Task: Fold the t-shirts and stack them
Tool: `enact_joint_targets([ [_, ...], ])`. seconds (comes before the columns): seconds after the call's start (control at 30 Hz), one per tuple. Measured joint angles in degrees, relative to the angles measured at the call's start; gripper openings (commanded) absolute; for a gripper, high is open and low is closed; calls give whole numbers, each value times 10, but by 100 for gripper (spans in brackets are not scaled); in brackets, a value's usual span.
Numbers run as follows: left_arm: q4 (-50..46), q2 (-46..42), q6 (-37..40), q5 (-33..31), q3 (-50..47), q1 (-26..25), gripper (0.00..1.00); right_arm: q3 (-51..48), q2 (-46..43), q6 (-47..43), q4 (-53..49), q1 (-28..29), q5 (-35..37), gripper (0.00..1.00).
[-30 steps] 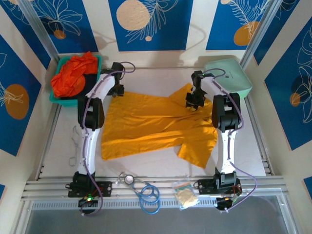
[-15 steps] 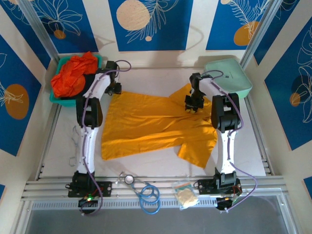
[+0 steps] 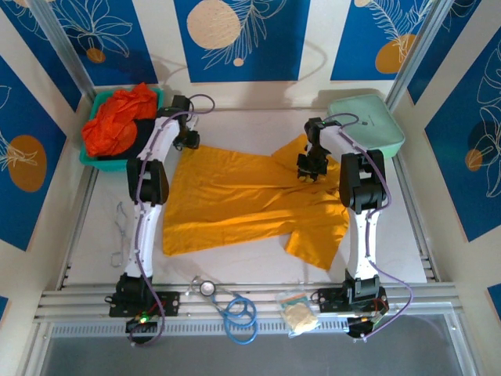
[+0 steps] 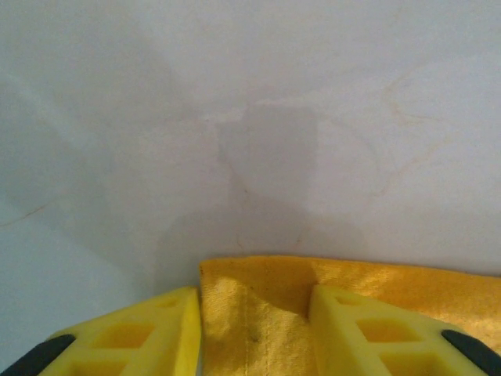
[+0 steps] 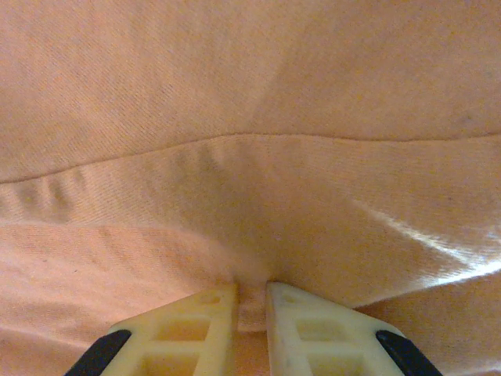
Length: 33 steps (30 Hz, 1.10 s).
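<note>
Up close — right gripper [image 5: 251,301] part open on yellow t-shirt [image 5: 235,94].

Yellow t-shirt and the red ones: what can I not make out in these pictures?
- Red-orange t-shirts, top view: bunched in the teal tray; their number is unclear.
- Yellow t-shirt, top view: the right arm covers its right edge.
- Right wrist view: cloth too close to tell which part the right gripper is over.

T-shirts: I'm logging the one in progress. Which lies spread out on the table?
The mustard-yellow t-shirt, spread flat on the table; the red-orange t-shirts are bunched up in the teal tray at the far left.
</note>
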Motion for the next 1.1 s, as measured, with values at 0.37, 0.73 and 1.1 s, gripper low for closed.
enact_joint_targets([
  [0.37, 16, -28, 1, 2, -47, -7, 0, 3, -2, -8, 0, 4, 0, 31],
  [0.73, 54, -226, -73, 2, -242, -17, 0, 247, 39, -80, -14, -21, 49, 44],
  [1.1, 125, -328, -121, 16, -411, -24, 0, 436, 221, -143, -55, -38, 106, 38],
])
